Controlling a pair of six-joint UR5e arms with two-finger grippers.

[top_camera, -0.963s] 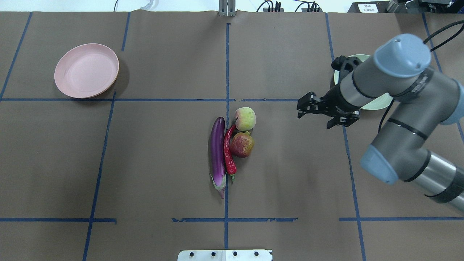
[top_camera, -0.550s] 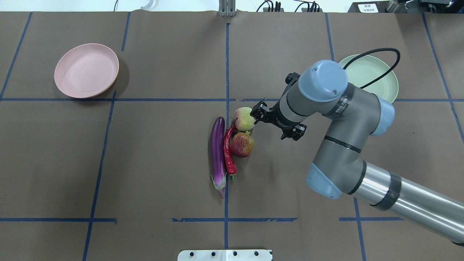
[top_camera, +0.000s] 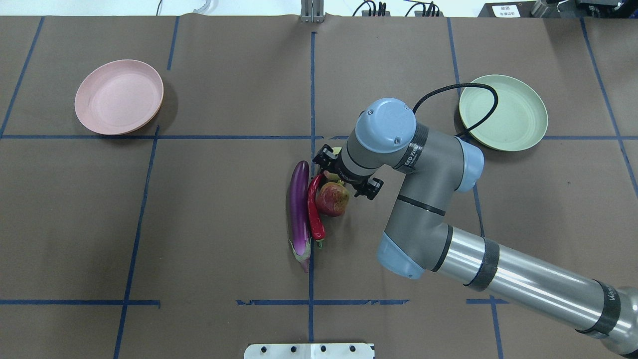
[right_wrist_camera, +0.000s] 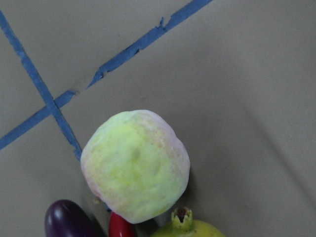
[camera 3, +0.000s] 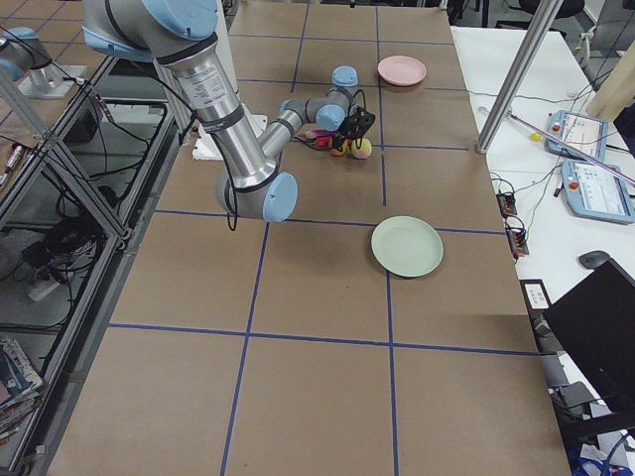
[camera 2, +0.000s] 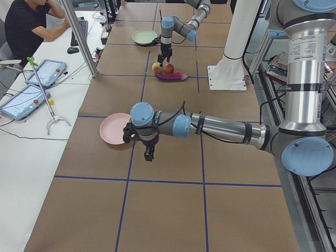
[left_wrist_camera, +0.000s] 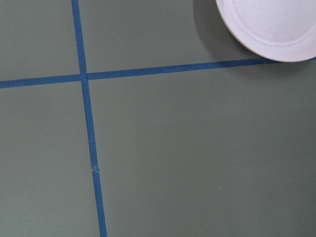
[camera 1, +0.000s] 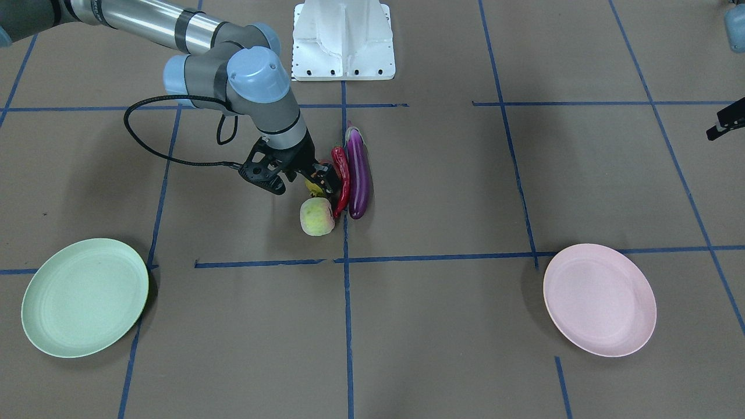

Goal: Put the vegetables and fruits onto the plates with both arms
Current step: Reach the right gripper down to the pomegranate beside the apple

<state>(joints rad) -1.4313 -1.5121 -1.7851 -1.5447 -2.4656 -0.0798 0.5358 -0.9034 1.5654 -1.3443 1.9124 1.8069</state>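
Note:
The purple eggplant, red chili and reddish pomegranate lie side by side at the table's middle. The pale peach sits just beyond them and is near the middle of the right wrist view. My right gripper hangs open right over the pomegranate, beside the peach, and holds nothing. The mint green plate is far right and the pink plate far left, both bare. My left gripper hovers beside the pink plate; I cannot tell whether it is open.
The white base block stands at the robot's side of the table. Blue tape lines cross the brown cover. An operator sits at a side desk with tablets and a metal pole.
My right arm swept left from over the green plate to above the fruits, uncovering the plate. The produce and plates have not moved.

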